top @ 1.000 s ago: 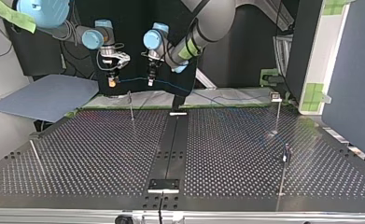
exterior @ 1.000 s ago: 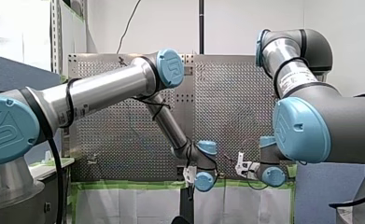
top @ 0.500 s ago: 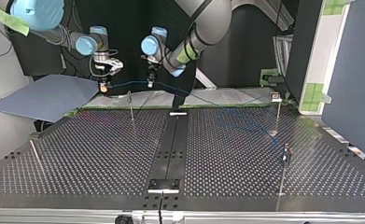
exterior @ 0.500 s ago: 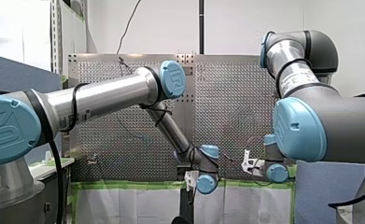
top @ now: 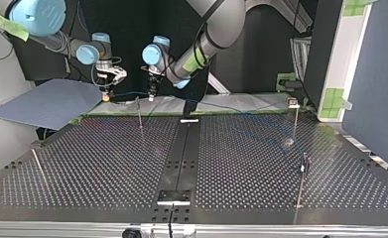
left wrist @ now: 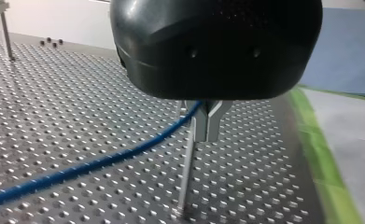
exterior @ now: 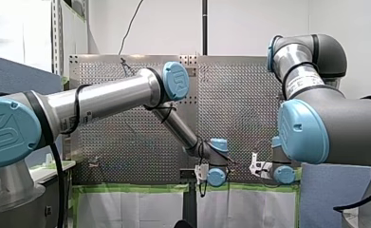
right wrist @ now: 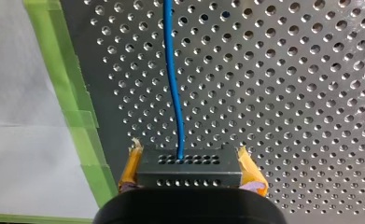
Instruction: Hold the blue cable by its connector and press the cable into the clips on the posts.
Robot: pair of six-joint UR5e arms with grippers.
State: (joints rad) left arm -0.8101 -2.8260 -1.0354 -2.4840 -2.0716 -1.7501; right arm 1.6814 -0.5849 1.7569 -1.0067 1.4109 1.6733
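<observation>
Table (top: 231,163): spread beneath both grippers, which are hung over its far edge in the top view.
Connector (right wrist: 189,165): clamped in my right gripper (right wrist: 189,171), with the cable (right wrist: 173,79) led straight out ahead of it.
Cable span: strung from my right gripper to my left gripper (top: 152,94), which is closed on it.
Nearest post (top: 139,113): stood between the two grippers, below the span.
Other posts: two (top: 295,121) (top: 300,186) placed at the top view's right, one (top: 38,166) at its left.

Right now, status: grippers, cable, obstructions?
Left gripper shut on blue cable. Right gripper shut on connector. Cable spans above post, not seen clipped. Nothing blocking.
</observation>
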